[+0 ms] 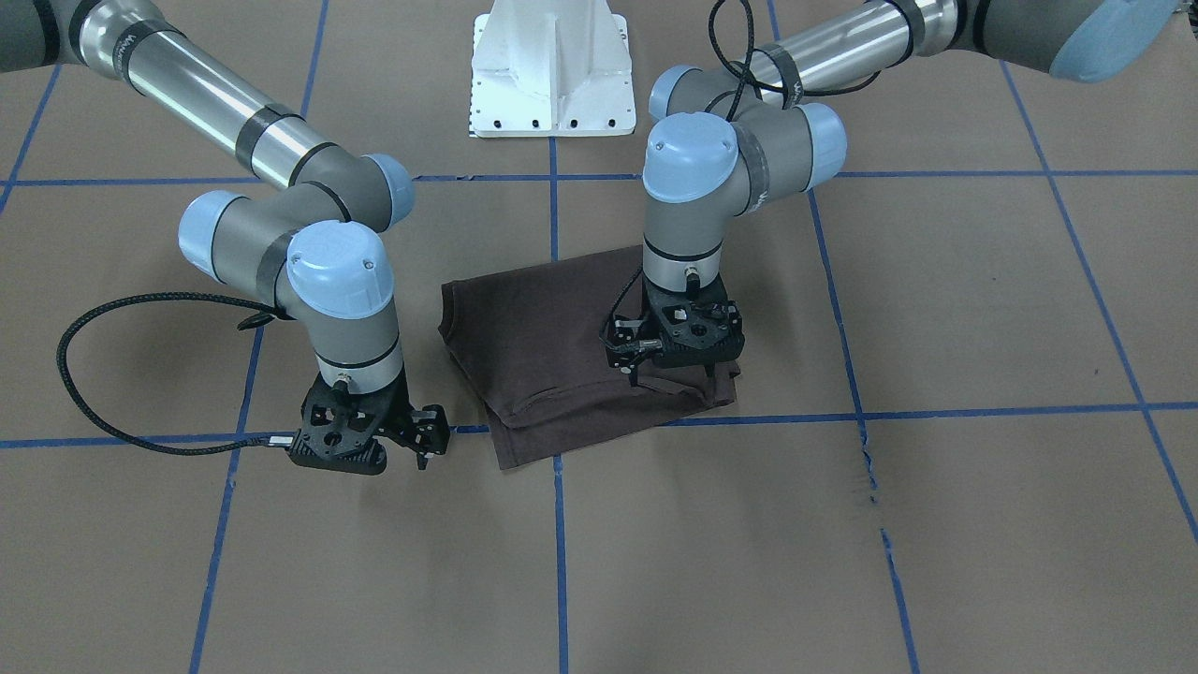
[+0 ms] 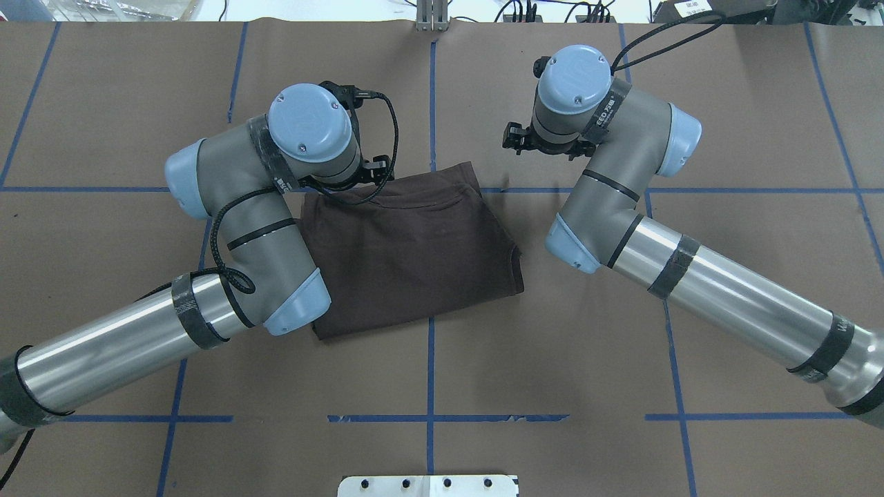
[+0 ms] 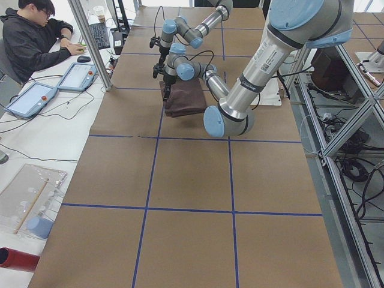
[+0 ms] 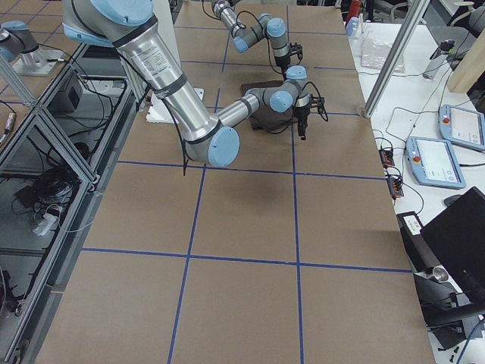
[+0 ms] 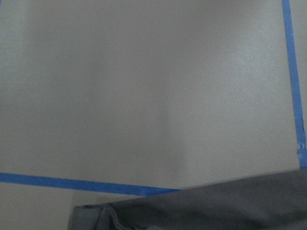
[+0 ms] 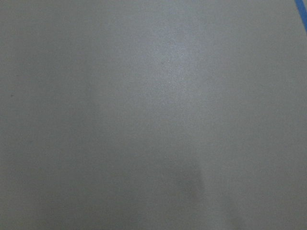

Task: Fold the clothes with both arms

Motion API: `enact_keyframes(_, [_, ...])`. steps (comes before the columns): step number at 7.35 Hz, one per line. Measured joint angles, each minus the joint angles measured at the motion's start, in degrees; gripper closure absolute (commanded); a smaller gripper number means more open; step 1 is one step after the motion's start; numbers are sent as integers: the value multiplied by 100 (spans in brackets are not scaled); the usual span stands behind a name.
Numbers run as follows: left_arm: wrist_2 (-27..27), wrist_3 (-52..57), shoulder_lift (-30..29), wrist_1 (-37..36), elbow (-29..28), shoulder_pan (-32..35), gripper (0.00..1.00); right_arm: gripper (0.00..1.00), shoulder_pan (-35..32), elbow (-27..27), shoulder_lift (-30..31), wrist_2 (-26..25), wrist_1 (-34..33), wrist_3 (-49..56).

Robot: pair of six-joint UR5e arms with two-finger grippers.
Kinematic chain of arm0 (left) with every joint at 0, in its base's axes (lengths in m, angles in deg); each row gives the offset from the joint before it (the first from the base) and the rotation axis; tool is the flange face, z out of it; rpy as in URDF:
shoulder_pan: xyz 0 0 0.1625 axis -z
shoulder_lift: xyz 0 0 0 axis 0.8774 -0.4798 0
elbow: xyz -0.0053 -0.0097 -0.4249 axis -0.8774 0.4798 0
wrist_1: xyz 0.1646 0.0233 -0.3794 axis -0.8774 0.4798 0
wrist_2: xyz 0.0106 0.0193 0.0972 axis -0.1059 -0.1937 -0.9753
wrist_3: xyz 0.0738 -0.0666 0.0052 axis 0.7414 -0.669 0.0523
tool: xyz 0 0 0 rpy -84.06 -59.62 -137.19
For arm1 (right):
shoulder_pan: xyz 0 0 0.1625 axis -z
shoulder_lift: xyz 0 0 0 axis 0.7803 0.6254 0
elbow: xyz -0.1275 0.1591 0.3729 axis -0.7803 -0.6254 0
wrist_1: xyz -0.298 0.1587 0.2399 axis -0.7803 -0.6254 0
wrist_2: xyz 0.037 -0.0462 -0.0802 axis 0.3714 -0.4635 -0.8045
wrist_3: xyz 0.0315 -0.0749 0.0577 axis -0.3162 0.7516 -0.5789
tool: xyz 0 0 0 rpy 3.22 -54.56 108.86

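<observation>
Jaws: both pairs are open. No fingertips show in either wrist camera.

Left gripper [image 1: 669,363] points straight down over the shirt [image 1: 552,346], at its far left corner, far meaning away from the robot. It is held clear above the cloth. No cloth is pinched.

Right gripper [image 1: 426,442] is off the shirt, just beside its far right corner. It sits low over the bare surface [image 1: 936,309], right at a blue tape line [image 1: 936,412].

You've got the shirt folded to a rough rectangle, lying flat mid-surface, out in front of the white pedestal [image 1: 552,65]. A stitched hem shows along its far edge.

Left wrist view: shirt edge with that hem along the bottom, tape just above it. Right wrist view: bare surface only, with a sliver of tape in the top corner.
</observation>
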Motion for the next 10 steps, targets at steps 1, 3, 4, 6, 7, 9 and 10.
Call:
enact_keyframes(1, [7, -124, 19, 90, -52, -123, 0, 0, 2, 1, 5, 0, 0, 2])
enact_keyframes(3, [-11, -238, 41, 309, -318, -229, 0, 0, 5, -3, 16, 0, 0, 7])
enact_keyframes(4, [-26, -233, 63, 365, -426, -236, 0, 0, 8, -3, 19, 0, 0, 8])
enact_keyframes(6, [-187, -178, 107, 401, -559, -220, 0, 0, 12, -5, 20, 0, 0, 9])
enact_keyframes(7, [-252, -121, 110, 406, -630, -165, 0, 0, 13, -6, 19, 0, 0, 9])
enact_keyframes(9, [-301, 64, 117, 419, -801, 48, 0, 0, 17, -6, 13, 0, 0, 3])
enact_keyframes(10, [-326, 145, 143, 475, -877, 132, 0, 0, 19, -6, 13, 0, 0, 1])
